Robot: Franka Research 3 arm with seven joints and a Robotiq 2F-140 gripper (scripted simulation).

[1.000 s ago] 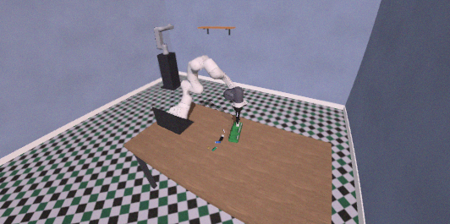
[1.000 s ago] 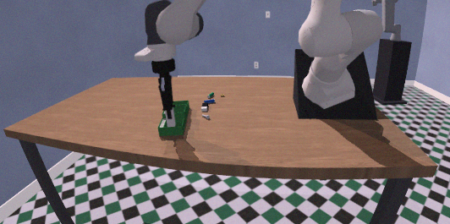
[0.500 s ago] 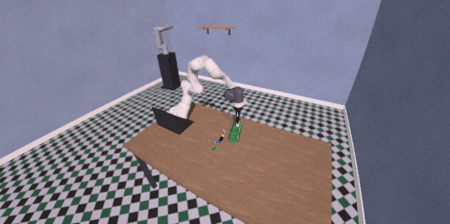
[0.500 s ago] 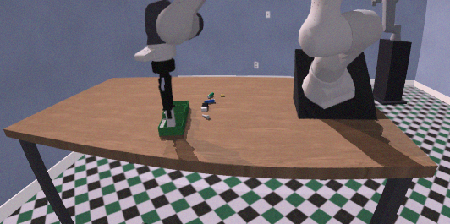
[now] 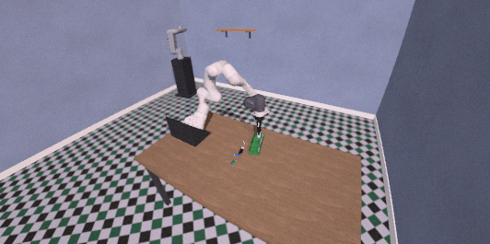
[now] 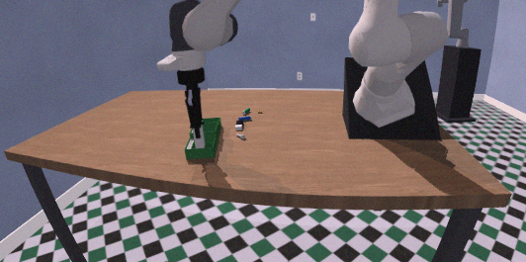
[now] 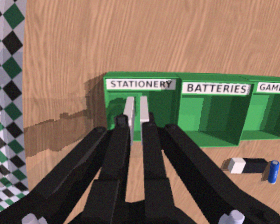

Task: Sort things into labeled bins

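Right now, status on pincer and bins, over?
Pincer shut, nothing held, tips above the Stationery bin. Small items lie on the table beside the bins. Nothing in the way.
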